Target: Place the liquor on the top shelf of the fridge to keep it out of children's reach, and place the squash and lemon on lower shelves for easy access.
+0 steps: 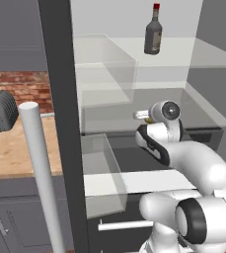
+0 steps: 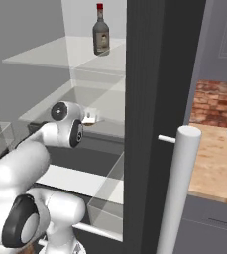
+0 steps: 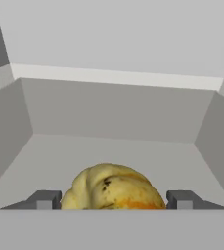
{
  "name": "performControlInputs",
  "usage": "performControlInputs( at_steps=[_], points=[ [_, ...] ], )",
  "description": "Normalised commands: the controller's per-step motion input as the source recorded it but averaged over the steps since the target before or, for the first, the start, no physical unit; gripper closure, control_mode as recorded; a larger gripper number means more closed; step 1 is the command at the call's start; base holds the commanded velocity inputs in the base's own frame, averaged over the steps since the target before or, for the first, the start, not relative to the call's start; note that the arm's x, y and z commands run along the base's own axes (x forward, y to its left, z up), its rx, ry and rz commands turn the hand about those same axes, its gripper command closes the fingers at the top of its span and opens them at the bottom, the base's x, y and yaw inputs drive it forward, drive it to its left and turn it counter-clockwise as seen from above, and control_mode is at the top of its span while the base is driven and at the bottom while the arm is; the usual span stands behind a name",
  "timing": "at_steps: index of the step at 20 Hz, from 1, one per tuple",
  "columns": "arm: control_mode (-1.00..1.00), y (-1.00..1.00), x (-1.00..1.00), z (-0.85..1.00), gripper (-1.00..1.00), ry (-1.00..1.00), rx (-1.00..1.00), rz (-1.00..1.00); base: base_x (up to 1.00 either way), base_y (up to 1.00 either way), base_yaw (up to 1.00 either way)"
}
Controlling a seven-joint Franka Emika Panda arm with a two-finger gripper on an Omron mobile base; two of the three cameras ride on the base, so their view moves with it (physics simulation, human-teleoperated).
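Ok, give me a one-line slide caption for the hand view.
End effector with fingertips either side of a yellow squash, facing the fridge's pale interior.

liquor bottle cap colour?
Red; the bottle shows it best in the right base view.

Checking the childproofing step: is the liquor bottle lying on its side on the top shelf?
No, the liquor stands upright on the top shelf of the fridge, red cap up.

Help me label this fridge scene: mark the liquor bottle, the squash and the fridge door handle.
liquor bottle (image 1: 153, 37): left base view, on its pale label.
squash (image 3: 111, 190): hand view, middle of its yellow skin, between the fingertips.
fridge door handle (image 2: 180, 188): right base view, mid-bar.
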Motion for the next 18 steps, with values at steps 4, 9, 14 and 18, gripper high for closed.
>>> performControlInputs(
  at_steps=[4,9,14,18],
  points=[
    [-1.00,-0.01,0.79,-0.16,1.00,0.00,0.00,0.00,0.00,0.00,0.00],
    [-1.00,-0.01,0.79,-0.13,1.00,0.00,0.00,0.00,0.00,0.00,0.00],
    [-1.00,0.00,0.68,-0.20,-1.00,0.00,0.00,0.00,0.00,0.00,0.00],
    [-1.00,-0.08,0.26,-0.14,-1.00,0.00,0.00,0.00,0.00,0.00,0.00]
  ],
)
